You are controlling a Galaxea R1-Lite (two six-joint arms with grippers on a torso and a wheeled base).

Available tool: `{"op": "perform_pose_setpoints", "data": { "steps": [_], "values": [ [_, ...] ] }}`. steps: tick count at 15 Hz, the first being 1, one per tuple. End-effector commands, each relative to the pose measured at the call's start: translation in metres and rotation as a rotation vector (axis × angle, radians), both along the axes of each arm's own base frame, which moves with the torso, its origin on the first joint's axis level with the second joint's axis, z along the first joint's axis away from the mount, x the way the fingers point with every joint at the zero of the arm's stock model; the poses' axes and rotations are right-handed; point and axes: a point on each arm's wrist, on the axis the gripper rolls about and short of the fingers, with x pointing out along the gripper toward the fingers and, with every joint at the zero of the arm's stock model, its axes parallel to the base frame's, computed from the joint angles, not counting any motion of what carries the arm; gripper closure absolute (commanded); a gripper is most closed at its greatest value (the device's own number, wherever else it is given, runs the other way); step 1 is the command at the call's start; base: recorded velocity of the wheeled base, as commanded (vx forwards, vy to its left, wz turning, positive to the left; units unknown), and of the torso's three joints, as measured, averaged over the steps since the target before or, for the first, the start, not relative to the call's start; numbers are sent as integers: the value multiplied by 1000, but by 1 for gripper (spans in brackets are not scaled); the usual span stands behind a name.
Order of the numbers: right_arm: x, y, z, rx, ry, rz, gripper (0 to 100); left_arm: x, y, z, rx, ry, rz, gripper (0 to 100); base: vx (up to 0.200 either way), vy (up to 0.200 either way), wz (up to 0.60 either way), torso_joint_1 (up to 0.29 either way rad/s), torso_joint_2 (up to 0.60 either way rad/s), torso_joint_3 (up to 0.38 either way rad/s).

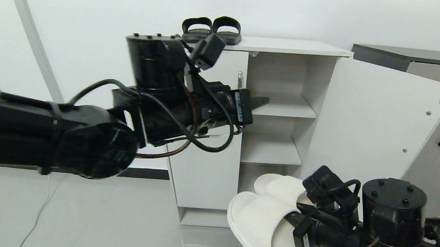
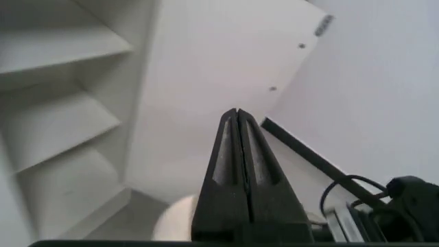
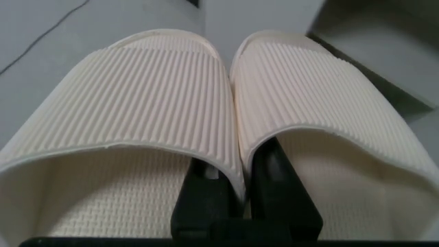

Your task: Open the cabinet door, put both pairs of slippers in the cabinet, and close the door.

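My right gripper (image 3: 243,206) has one finger slid under the strap of each white slipper, and the two inner strap edges are pinched between them. So the white slippers (image 1: 263,217) hang side by side off that gripper, toes pointing toward the cabinet (image 1: 289,46). They are held in the air, low and just in front of the open right half. In the right wrist view their ribbed straps (image 3: 137,89) arch over the fingers and the textured insoles run back under them.

My left gripper (image 1: 263,100) is up at the height of the upper shelf (image 1: 280,108), at the edge of the open compartment. Its fingers are pressed flat together with nothing between them; the left wrist view shows the closed tips (image 2: 237,116) against the inner face of the open door. The left gripper touches neither pair.

The right door (image 1: 369,127) is swung wide, out to the right. Inside I see the upper shelf, a lower shelf (image 1: 271,149) and a bottom space beneath it. The left door (image 1: 204,177) is shut, its metal handle (image 1: 240,79) near the edge where the doors meet.

The black slippers (image 1: 211,28) sit as a pair on the cabinet top, toward its left end above the shut door. A grey cabinet (image 1: 437,156) with dark handles stands beyond the open door.
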Motion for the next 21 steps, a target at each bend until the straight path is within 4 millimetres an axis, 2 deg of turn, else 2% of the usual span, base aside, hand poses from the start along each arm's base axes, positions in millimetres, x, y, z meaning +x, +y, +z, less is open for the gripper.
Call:
{"op": "perform_pose_setpoints", "data": {
  "steps": [1, 3, 4, 5, 6, 7, 9, 11, 13, 15, 19, 21],
  "values": [
    [16, 2, -7, -4, 26, -58, 100, -55, 45, 17, -4, -56, 67, 100, 0, 0, 0, 0, 0, 0],
    [21, 0, -7, 10, 33, -82, 100, -103, 85, 7, 38, -103, 152, 100, 0, 0, 0, 0, 0, 0],
    [22, 0, -7, 11, 32, -83, 100, -105, 87, 7, 39, -106, 155, 100, 0, 0, 0, 0, 0, 0],
    [25, -1, -5, 19, 27, -93, 100, -151, 134, -1, 65, -140, 336, 100, 0, 0, 0, 0, 0, 0],
    [26, 0, -4, 22, 27, -94, 100, -168, 152, -5, 81, -128, 426, 100, 0, 0, 0, 0, 0, 0],
    [26, 0, -6, 31, 40, -102, 100, -196, 179, -14, 114, -91, 567, 100, 0, 0, 0, 0, 0, 0],
    [27, -1, -6, 34, 43, -106, 100, -243, 207, -38, 156, -82, 736, 100, 0, 0, 0, 0, 0, 0],
    [28, -1, -7, 32, 46, -111, 100, -281, 220, -79, 176, -81, 885, 100, 0, 0, 0, 0, 0, 0],
    [27, -1, -9, 22, 46, -109, 100, -301, 222, -120, 180, -87, 981, 100, 0, 0, 0, 0, 0, 0],
    [27, -1, -8, 23, 45, -108, 100, -304, 219, -151, 229, -85, 1076, 100, 0, 0, 0, 0, 0, 0],
    [26, -2, -9, 21, 47, -108, 100, -296, 218, -190, 282, -80, 1107, 100, 0, 0, 0, 0, 0, 0],
    [27, -1, -10, 18, 50, -108, 100, -295, 217, -191, 294, -95, 1061, 100, 0, 0, 0, 0, 0, 0]
  ]
}}
